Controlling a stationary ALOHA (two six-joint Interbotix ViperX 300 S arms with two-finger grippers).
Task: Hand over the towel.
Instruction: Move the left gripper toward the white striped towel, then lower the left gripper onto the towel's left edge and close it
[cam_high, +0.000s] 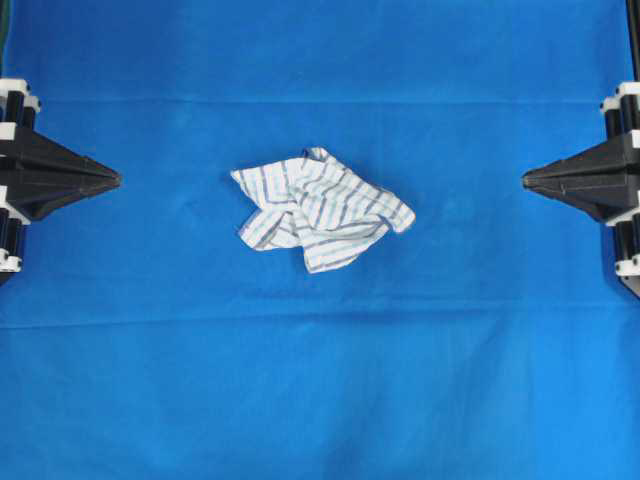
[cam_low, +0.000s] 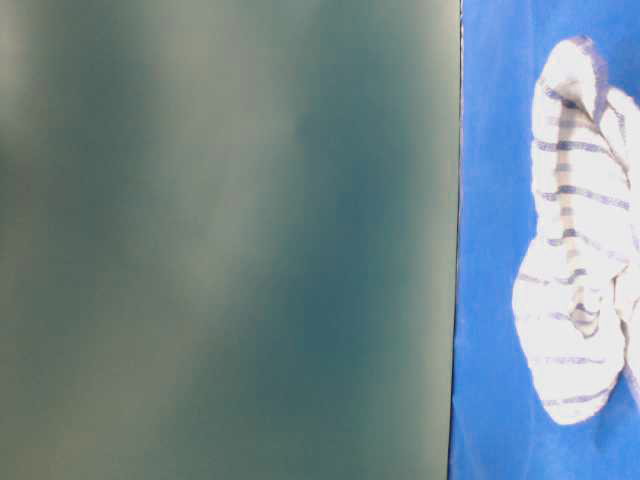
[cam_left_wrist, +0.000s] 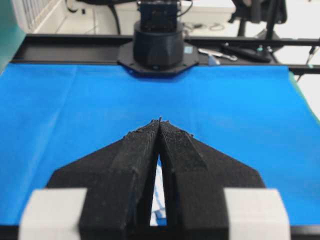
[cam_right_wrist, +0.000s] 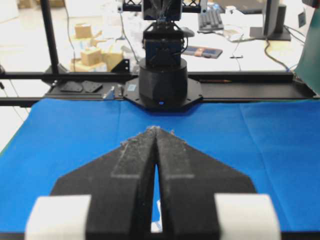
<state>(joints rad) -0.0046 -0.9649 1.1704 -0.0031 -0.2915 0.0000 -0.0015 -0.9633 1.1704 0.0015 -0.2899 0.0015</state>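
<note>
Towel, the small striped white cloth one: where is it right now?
In the overhead view, the crumpled white striped cloth towel lies mid-table on the blue tablecloth, untouched.

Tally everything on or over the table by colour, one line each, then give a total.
White with blue and grey stripes: 1, the crumpled cloth towel.
Blue: 1, the plain tablecloth.
Black: 2, the left gripper and right gripper, jaws closed, empty.
Total: 4.

I get even, bright light from overhead with hardly any shadows. My table-level view is blurred and mostly blocked by a green haze; both wrist views soften close to the fingers.
</note>
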